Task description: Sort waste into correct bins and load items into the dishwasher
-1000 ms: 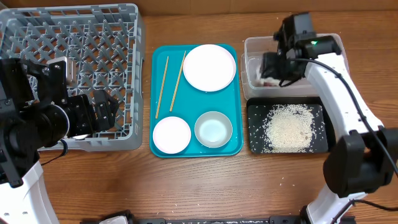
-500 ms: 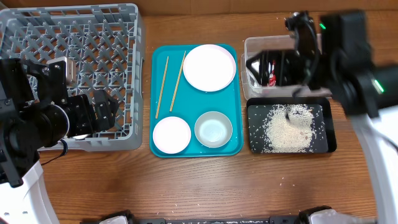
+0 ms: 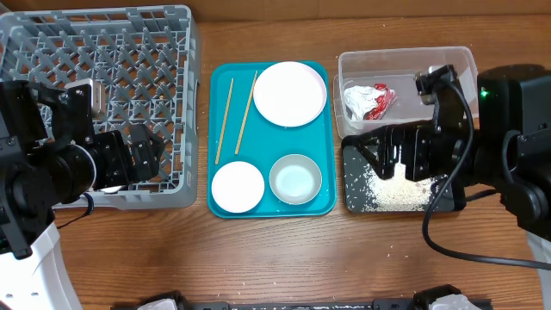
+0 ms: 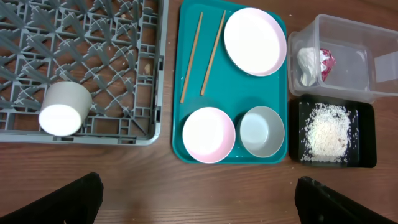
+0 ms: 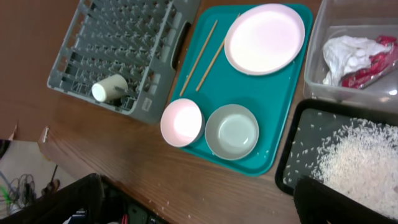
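Reading this as the switch from waste sorting to rack loading: the scrap (image 3: 372, 101) lies in the clear tub (image 3: 405, 62) and the rice (image 4: 326, 130) is heaped in the black tray (image 4: 367, 134), with a few stray grains on the bench (image 3: 258, 258). The cup (image 4: 62, 112) is on its side in the rack (image 3: 103, 52). The plate (image 3: 289, 93), pink bowl (image 3: 237, 186), grey bowl (image 3: 295, 179) and chopsticks (image 3: 224, 120) sit on the teal tray (image 3: 271, 138). Left fingers (image 4: 68, 202) are spread wide and empty, above the rack's near corner. Right fingers (image 5: 348, 202) are likewise released, holding nothing, above the black tray. Next move probably: one arm reaches to the teal tray, pinches a dish by its rim and carries it to the rack. The chopsticks lie flat and thin, so likely the hardest pick.
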### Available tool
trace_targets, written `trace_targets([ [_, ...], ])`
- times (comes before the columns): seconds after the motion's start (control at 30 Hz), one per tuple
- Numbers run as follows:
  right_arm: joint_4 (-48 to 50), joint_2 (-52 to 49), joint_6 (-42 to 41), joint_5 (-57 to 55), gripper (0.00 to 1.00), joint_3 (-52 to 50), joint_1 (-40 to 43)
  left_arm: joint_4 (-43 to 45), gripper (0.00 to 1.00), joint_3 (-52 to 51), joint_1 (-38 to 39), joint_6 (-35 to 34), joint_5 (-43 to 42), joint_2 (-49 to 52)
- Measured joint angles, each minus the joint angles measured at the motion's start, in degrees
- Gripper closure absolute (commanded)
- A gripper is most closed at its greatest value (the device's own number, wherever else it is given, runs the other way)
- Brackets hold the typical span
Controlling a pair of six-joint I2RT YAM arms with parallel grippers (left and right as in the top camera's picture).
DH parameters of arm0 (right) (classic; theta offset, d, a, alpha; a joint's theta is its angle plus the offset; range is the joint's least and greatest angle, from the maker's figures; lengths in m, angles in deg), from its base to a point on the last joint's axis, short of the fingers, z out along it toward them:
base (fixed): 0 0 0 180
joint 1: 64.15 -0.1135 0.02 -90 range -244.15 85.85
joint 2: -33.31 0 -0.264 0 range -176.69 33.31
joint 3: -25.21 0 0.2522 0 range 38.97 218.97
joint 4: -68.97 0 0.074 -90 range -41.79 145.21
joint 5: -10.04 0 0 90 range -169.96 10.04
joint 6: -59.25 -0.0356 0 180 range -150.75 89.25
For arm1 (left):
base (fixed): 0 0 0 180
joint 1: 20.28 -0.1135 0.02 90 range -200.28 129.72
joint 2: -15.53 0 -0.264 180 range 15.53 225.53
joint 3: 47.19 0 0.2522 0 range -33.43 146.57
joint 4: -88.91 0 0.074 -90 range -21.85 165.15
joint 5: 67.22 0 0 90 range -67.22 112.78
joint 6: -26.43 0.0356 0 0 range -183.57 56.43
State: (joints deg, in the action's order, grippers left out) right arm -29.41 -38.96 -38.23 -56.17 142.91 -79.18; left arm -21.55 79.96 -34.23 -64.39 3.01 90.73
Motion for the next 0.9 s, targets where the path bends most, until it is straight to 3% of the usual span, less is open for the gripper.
trace_targets([
  [0.37,-0.74,0.70,0.92,-4.35,0.00,-0.02,0.83,-0.02,0.00,0.00,0.00,0.00,0.00,0.00],
  [0.67,7.21,10.01,8.37,-10.45,0.00,-0.13,2.19,-0.02,0.00,0.00,0.00,0.00,0.00,0.00],
  [0.8,16.13,15.13,11.41,-12.26,0.00,-4.87,2.43,0.00,0.00,0.00,0.00,0.00,-0.02,0.00],
  [0.9,27.63,21.88,13.22,-12.66,0.00,-15.74,4.13,-0.04,0.00,0.00,0.00,0.00,0.00,0.00],
])
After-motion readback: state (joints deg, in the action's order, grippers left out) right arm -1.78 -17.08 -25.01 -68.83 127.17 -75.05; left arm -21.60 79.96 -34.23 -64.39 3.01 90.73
